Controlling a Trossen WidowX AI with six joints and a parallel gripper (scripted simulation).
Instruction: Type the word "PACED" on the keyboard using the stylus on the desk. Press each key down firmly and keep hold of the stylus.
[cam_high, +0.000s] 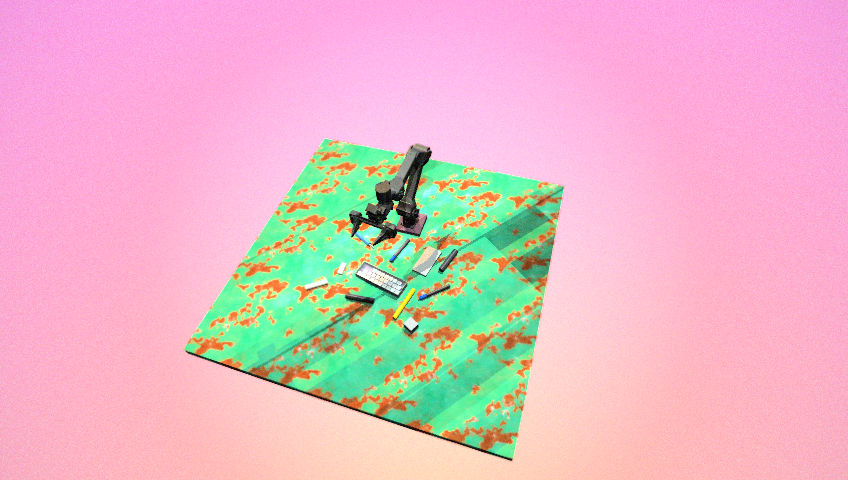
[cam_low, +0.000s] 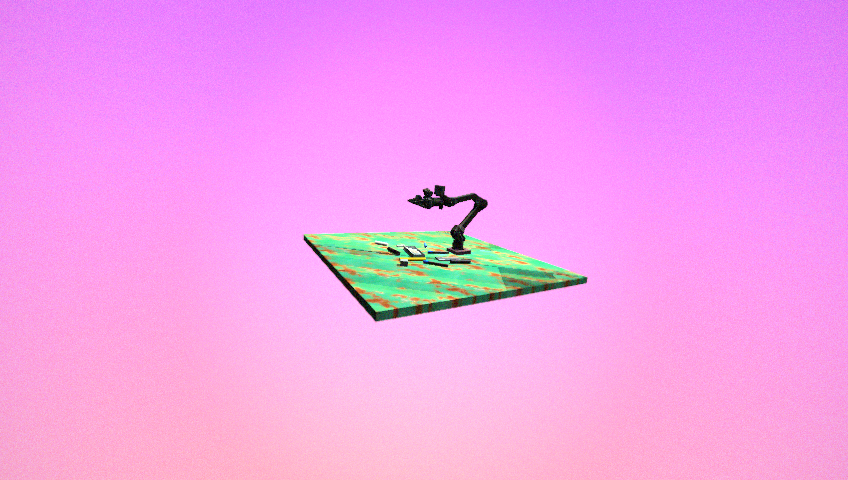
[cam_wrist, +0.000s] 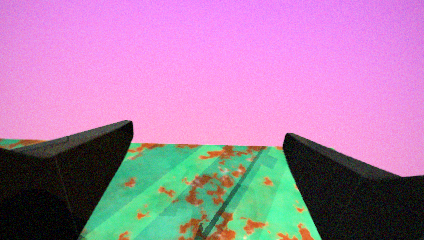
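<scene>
The keyboard (cam_high: 381, 278) (cam_low: 413, 251) is lying flat near the middle of the bench (cam_high: 351, 368) (cam_low: 440, 288) (cam_wrist: 265, 200), out in front of the arm (cam_high: 412, 178) (cam_low: 477, 205). Around it, several slim things are lying loose. One pen with a blue end (cam_high: 400, 250) is resting between the keyboard and the arm's base; another dark pen with a blue tip (cam_high: 434, 292) (cam_low: 436, 263) is lying off the keyboard's end, near a yellow stick (cam_high: 404, 303) (cam_low: 412, 258). I'm not managing to tell which is the stylus. Farther out, a white block (cam_high: 411, 324) (cam_low: 403, 262) is sitting just past the yellow stick.

The step in hand is looking like the pick-up, with no key work yet under way. Doing it well is going to mean choosing the right stick, lining the fingers up across its barrel, coming down straight and gripping firmly, leaving enough tip for pressing P first. A loose or slanted grip is risking a slip or a neighbouring key.

The end effector (cam_high: 364, 239) (cam_low: 409, 201) (cam_wrist: 210, 134) is hanging above the bench, pointing outward, its fingers standing spread almost as wide as they go. It is holding nothing and touching nothing.
</scene>
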